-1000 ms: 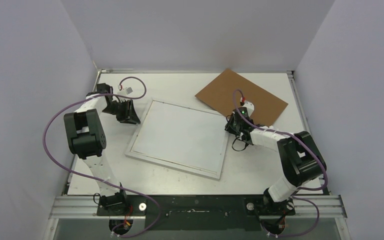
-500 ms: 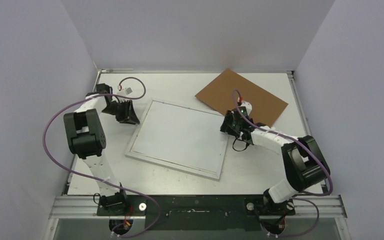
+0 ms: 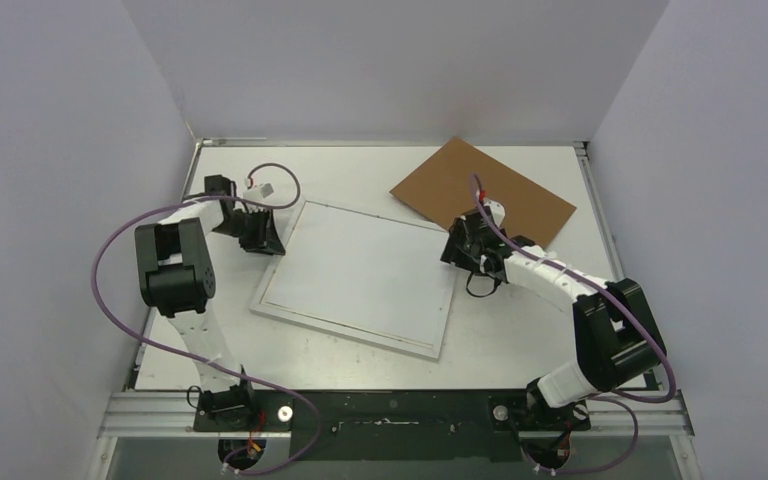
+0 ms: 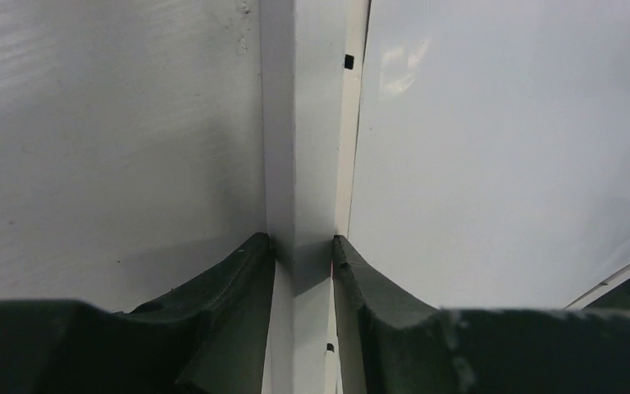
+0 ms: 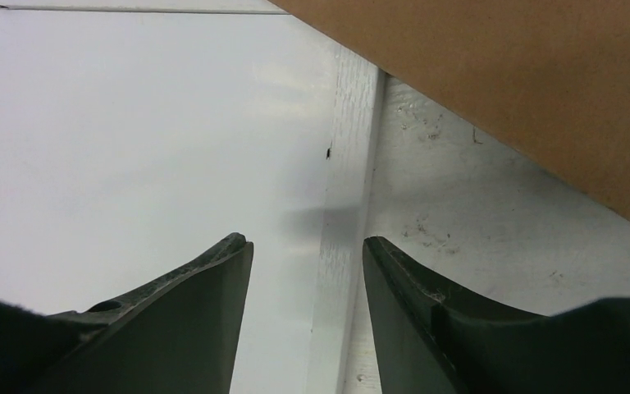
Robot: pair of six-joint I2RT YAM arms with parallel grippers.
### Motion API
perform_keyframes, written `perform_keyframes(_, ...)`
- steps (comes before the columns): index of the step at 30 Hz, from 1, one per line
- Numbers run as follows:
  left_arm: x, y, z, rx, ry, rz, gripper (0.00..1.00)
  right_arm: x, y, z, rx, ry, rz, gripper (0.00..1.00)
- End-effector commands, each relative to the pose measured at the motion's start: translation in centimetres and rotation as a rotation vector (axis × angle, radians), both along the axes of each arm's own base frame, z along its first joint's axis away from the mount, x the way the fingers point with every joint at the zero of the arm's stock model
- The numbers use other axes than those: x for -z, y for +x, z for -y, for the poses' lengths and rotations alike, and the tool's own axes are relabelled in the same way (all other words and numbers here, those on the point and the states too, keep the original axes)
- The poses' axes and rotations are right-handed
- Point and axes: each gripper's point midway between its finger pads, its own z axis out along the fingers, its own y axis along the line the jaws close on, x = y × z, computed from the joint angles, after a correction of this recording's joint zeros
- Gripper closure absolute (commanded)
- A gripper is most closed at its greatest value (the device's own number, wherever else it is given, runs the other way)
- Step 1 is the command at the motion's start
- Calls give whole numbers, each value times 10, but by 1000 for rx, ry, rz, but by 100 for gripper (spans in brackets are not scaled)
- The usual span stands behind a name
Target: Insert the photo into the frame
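One brown cardboard board [image 3: 440, 180] lies beyond a flat white rectangular picture frame [image 3: 360, 275], long axis left-right. Left gripper [image 4: 303, 243] pinches its rim; right gripper [image 5: 308, 246] straddles it, fingers parted.

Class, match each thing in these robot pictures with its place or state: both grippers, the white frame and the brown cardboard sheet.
Things:
1. left gripper
2. right gripper
3. frame
4. cardboard sheet

Places or states:
A. brown, flat, beyond the right gripper
B. clamped on the frame's left edge
C. open, straddling the frame's right edge
D. white, lying between the two grippers

Pairs: 1-B; 2-C; 3-D; 4-A
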Motion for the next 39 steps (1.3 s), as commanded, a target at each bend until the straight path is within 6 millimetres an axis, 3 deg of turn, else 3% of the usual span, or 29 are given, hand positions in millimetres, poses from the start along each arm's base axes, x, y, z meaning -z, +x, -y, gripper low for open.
perform_keyframes(1, 1, -3, 17, 68, -26, 50, 73, -5, 1, -2, 37, 13, 6, 47)
perform_keyframes(5, -3, -16, 25, 100, -72, 38, 77, -4, -1, 1, 48, 3, 10, 43)
perform_keyframes(10, -10, -24, 29, 112, -96, 34, 78, -26, 2, 9, 85, 18, 44, 36)
perform_keyframes(15, -20, -26, 31, 107, -117, 23, 78, -51, 5, 36, 200, 71, 84, 23)
perform_keyframes(18, -30, -24, 30, 101, -121, 35, 77, -56, 4, 69, 319, 95, 87, 16)
perform_keyframes(22, -39, -21, 29, 94, -125, 45, 72, -49, 1, 130, 508, 189, 111, 12)
perform_keyframes(27, -42, -17, 24, 83, -115, 47, 69, -38, -4, 172, 637, 285, 143, 9)
perform_keyframes(32, -45, -13, 14, 66, -97, 57, 64, -17, -6, 197, 728, 394, 179, 8)
perform_keyframes(39, -55, -6, -5, 31, -74, 71, 56, 17, 7, 191, 739, 561, 210, 11)
